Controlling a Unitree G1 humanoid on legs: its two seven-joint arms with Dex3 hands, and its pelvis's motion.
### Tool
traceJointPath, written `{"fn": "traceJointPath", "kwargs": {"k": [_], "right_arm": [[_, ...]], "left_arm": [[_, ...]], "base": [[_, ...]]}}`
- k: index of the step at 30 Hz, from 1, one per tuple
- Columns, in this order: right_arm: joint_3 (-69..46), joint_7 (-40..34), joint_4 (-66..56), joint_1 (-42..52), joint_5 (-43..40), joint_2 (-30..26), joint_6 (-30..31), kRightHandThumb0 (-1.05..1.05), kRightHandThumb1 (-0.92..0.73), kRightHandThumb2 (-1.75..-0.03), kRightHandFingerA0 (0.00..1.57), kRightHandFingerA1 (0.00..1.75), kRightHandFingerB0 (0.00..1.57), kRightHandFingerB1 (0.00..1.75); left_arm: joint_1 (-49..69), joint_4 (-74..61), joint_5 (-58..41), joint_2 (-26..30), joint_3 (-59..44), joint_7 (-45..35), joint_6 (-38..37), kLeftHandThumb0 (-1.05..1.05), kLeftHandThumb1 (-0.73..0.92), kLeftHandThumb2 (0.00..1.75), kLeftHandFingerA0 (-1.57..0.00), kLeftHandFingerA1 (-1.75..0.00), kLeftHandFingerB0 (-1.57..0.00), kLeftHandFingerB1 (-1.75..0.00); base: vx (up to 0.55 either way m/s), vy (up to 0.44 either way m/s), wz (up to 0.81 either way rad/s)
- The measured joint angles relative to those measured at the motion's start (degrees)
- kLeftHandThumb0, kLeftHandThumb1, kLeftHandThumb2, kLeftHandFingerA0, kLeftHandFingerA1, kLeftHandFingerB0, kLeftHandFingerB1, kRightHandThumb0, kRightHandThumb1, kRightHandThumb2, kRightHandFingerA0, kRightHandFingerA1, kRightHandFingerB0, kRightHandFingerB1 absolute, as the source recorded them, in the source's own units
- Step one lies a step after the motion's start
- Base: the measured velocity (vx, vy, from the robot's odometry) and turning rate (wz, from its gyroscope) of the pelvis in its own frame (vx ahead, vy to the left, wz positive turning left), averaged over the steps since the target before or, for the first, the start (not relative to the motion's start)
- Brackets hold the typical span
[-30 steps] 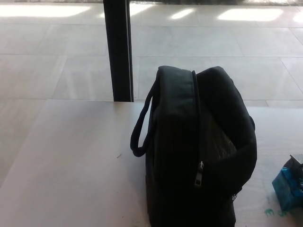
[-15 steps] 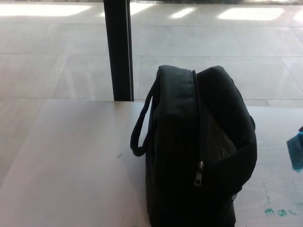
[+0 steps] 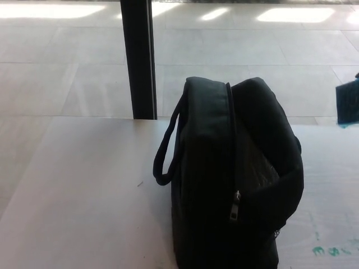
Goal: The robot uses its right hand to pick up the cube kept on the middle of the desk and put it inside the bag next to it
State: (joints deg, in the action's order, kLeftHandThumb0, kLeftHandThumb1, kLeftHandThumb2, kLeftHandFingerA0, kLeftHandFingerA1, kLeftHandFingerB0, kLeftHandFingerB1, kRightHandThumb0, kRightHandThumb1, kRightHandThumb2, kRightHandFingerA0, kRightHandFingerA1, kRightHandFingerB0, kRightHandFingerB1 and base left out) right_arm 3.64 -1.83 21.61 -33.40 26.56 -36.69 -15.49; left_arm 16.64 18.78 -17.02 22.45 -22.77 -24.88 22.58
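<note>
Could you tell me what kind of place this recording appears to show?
Probably an indoor hall or lab: a pale desk holding a black bag stands on a large-tiled, glossy floor reflecting bright light, with a dark pillar behind.

The blue cube [image 3: 349,102] is cut off by the right edge, the black bag [image 3: 235,185] by the bottom.

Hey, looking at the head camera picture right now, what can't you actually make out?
- Right hand: outside the head view; the grip can't be seen.
- Blue cube: cut off by the right edge, only a sliver shows.
- Black fabric bag: its bottom is cropped by the lower edge; whether its opening is unzipped can't be told.
- Green marks on the white desk: too small to read.
</note>
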Motion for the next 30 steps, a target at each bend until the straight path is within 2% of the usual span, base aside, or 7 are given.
{"fn": "traceJointPath", "kwargs": {"k": [2,3,16,21,26,27,30], "right_arm": [[0.1,1.4,-2.7,-0.5,-0.7,1.1,0.6,-0.15,-0.45,-1.21,0.86,1.75,0.77,1.58],[0.3,2.2,-4.6,-0.6,-1.2,1.9,0.8,-0.19,-0.47,-1.17,0.85,1.75,0.75,1.60],[7.5,10.9,-17.5,-2.4,-2.2,5.3,0.4,-0.27,-0.55,-0.94,0.86,1.75,0.66,1.71],[9.6,11.6,-15.9,-3.5,-0.2,4.1,-2.5,-0.27,-0.59,-0.84,0.88,1.75,0.75,1.53],[10.8,11.5,-14.5,-6.6,3.4,1.6,-4.9,-0.27,-0.58,-0.90,0.90,1.75,0.72,1.56],[11.2,11.5,-14.0,-7.4,4.3,1.1,-5.5,-0.28,-0.60,-0.81,0.92,1.75,0.81,1.39],[12.8,11.2,-12.4,-8.8,6.4,0.2,-7.6,-0.36,-0.63,-0.66,0.94,1.75,0.84,1.27]], "left_arm": [[0.1,0.0,0.0,0.0,-0.1,0.0,0.0,-0.40,0.51,0.90,-0.39,-0.59,-0.30,-0.54],[0.2,0.1,0.0,0.0,-0.1,0.1,0.0,-0.39,0.72,0.60,-0.44,-0.45,-0.40,-0.44],[0.4,0.0,0.1,0.0,-0.1,0.1,0.0,-0.40,0.70,0.61,-0.46,-0.47,-0.42,-0.45],[0.3,0.1,0.0,0.0,-0.2,0.1,0.0,-0.42,0.51,0.91,-0.39,-0.60,-0.30,-0.55],[0.3,0.4,0.1,0.1,-0.1,0.0,0.0,-0.42,0.50,0.90,-0.40,-0.60,-0.31,-0.55],[0.3,0.3,0.1,0.1,-0.1,0.0,0.0,-0.38,0.70,0.61,-0.46,-0.47,-0.43,-0.45],[0.3,0.3,0.1,0.1,-0.2,0.2,0.0,-0.38,0.70,0.61,-0.46,-0.47,-0.42,-0.45]], "base": [[0.00,0.000,0.00],[0.00,0.000,0.00],[0.00,0.000,0.00],[0.00,0.000,0.00],[0.00,0.000,0.00],[0.00,0.000,0.00],[0.00,0.000,0.00]]}}
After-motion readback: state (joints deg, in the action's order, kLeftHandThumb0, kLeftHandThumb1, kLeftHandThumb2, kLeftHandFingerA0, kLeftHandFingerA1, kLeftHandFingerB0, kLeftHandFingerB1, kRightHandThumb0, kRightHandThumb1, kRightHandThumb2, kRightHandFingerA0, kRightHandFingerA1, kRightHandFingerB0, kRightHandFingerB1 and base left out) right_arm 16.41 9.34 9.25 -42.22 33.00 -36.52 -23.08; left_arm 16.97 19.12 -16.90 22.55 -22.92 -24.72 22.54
